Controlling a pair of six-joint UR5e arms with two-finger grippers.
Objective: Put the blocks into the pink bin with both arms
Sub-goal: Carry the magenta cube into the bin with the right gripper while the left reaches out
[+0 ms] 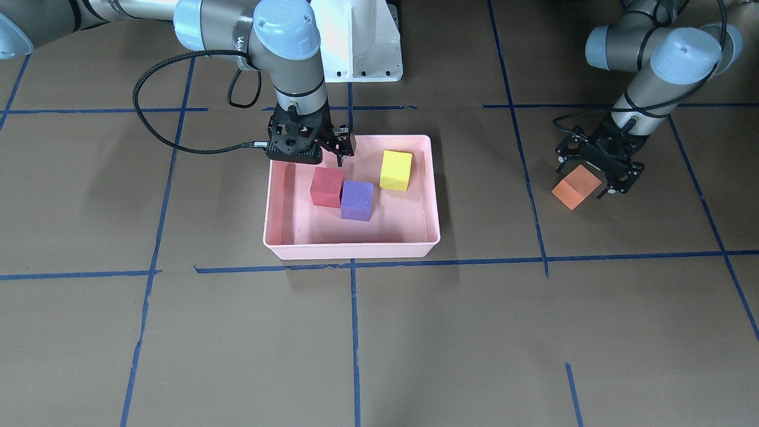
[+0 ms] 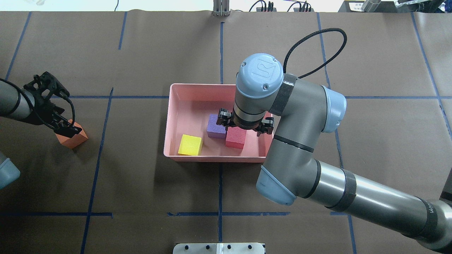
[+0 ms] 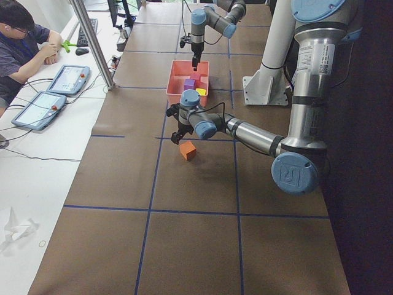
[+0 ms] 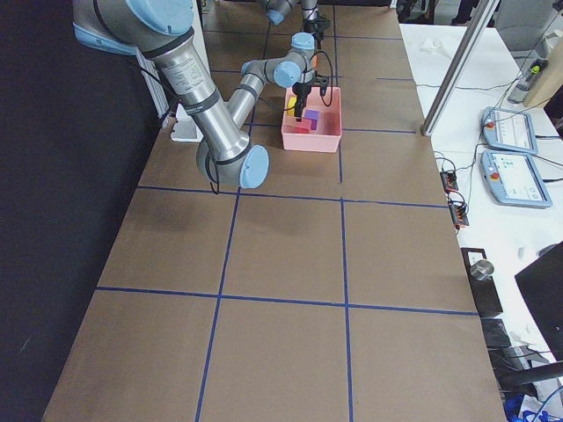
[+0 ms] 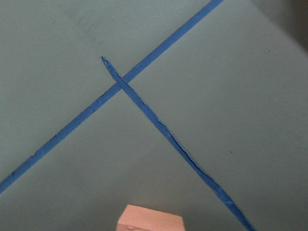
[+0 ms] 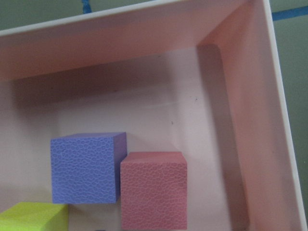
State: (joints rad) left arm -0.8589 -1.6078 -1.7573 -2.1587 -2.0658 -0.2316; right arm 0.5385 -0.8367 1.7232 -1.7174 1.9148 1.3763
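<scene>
The pink bin stands mid-table and holds the red block, the purple block and the yellow-green block. My right gripper hangs open and empty just above the red block, inside the bin's outline. The right wrist view shows the red, purple and yellow-green blocks below it. The orange block lies on the table far from the bin. My left gripper is open just above it. The left wrist view shows its top.
Brown paper with blue tape lines covers the table. The white pedestal stands behind the bin. A person and tablets are at a side table beyond the edge across from the pedestal.
</scene>
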